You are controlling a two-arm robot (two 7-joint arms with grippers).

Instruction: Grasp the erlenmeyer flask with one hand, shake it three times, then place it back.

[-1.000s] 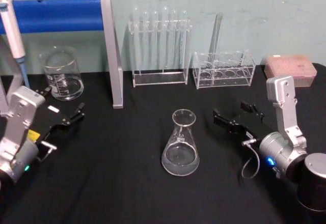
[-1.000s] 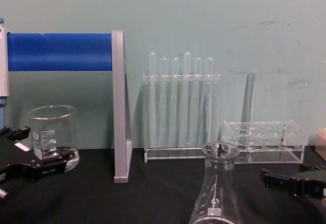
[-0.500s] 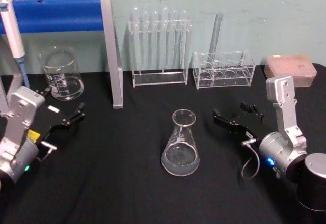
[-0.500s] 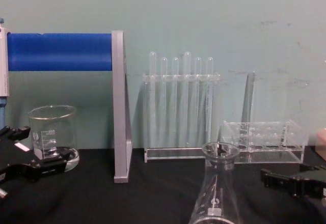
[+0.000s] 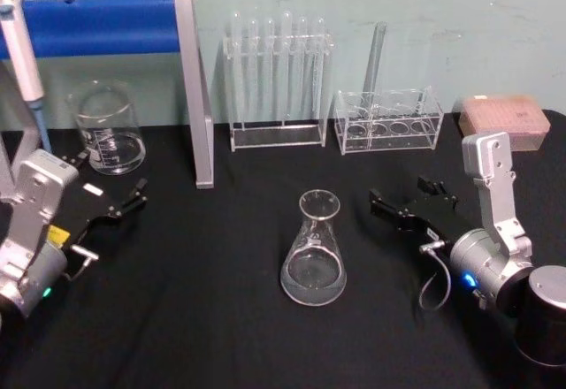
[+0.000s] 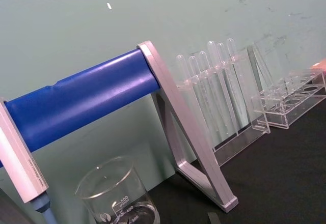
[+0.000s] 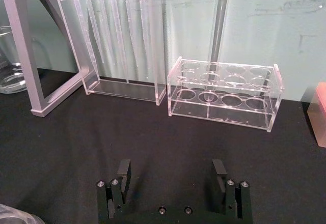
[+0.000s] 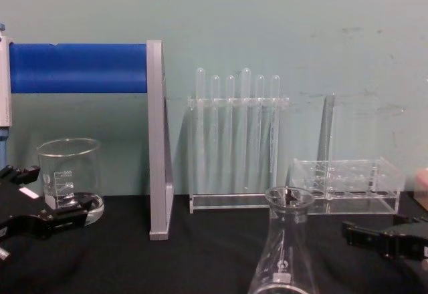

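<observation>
From the head view we see the erlenmeyer flask point(image 5: 313, 252) standing upright on the black table point(image 5: 221, 318), about mid-table and free of both arms. To its right the right gripper point(image 5: 412, 198) points past it with its fingers spread apart and nothing between them — near the flask, not touching. Over on the left, the left gripper point(image 5: 113, 200) hovers above the table, fingers apart too, well away from the flask. Behind it stands a glass beaker point(image 5: 108, 130), and a grey stand with a blue bar point(image 5: 97, 25) rises beside that. Along the back wall we have a test tube rack point(image 5: 276, 84) full of tubes, then a low clear rack point(image 5: 387, 121) with one tube standing in it, and a pink box point(image 5: 502, 118) at the far right.

In the left wrist view we get the blue bar, the beaker and the tube rack against the green wall.

The right wrist view gives us the right gripper's two black fingers point(image 7: 123, 173) wide apart over bare black cloth, the low rack straight ahead, and a sliver of the flask's glass in the corner.

In the chest view the flask's neck and flared rim sit front and centre — the right gripper comes in low from the right, just beside it, and the left gripper hangs before the beaker.
</observation>
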